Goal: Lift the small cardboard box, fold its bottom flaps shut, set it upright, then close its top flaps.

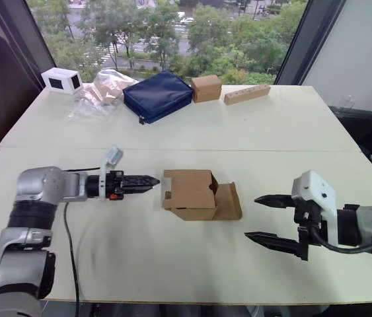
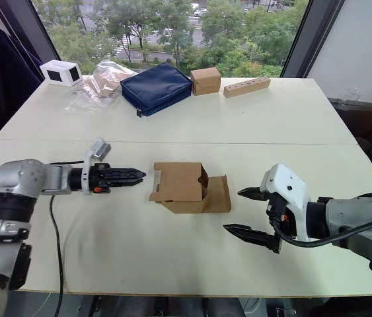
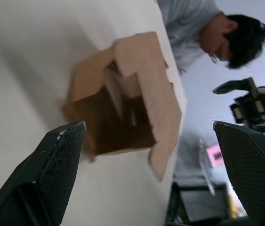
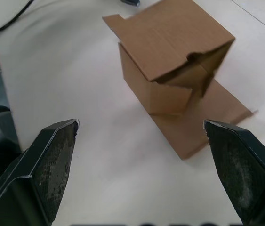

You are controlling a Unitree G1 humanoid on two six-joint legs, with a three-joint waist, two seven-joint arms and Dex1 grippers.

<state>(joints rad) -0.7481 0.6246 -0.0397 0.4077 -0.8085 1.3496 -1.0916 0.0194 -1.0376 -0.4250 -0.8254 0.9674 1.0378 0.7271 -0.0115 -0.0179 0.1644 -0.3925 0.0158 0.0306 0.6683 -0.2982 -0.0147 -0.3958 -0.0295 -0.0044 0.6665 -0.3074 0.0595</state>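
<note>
The small cardboard box (image 1: 189,194) lies on its side mid-desk, nearer the front edge, flaps splayed at both ends. The left end effector (image 1: 147,181) and right end effector (image 1: 265,220) flank it, both spread wide and empty, apparently lined up to pinch it from either end and lift.

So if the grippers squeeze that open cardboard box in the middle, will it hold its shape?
Probably not well: the small cardboard box lies with loose flaps and looks empty, so its walls likely buckle. It is probably light and may slide on the smooth table.
</note>
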